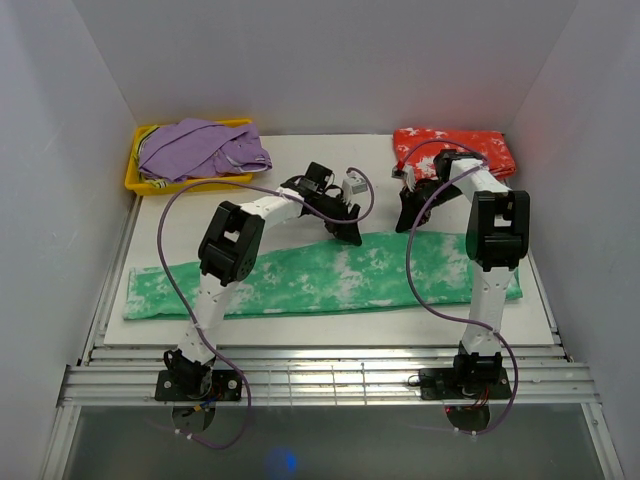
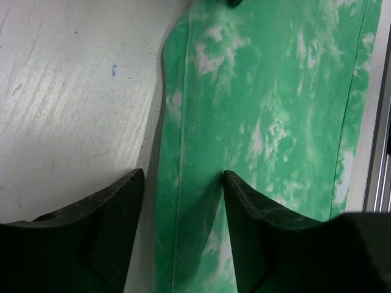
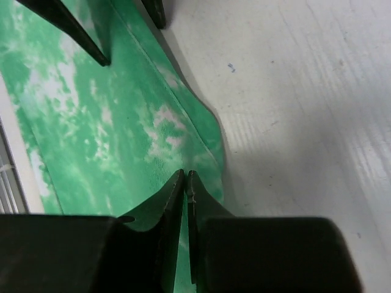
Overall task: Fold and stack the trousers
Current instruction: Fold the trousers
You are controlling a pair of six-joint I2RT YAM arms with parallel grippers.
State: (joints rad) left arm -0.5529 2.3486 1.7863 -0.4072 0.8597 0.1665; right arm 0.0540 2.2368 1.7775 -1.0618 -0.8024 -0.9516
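Observation:
The green tie-dye trousers (image 1: 300, 275) lie flat in a long strip across the table's front. The red-orange trousers (image 1: 450, 150) lie folded at the back right. My left gripper (image 1: 345, 232) is open, its jaws astride the strip's far edge near the middle; in the left wrist view (image 2: 183, 183) the hem seam (image 2: 181, 140) runs between them. My right gripper (image 1: 410, 215) is shut on the same far edge further right; in the right wrist view (image 3: 185, 174) the green cloth (image 3: 91, 122) rises slightly to the pinched tips.
A yellow bin (image 1: 135, 170) at the back left holds a plain purple garment (image 1: 200, 148). White walls close in both sides and the back. A slatted metal rail (image 1: 330, 375) runs along the near edge. The left fingers (image 3: 79, 30) show in the right wrist view.

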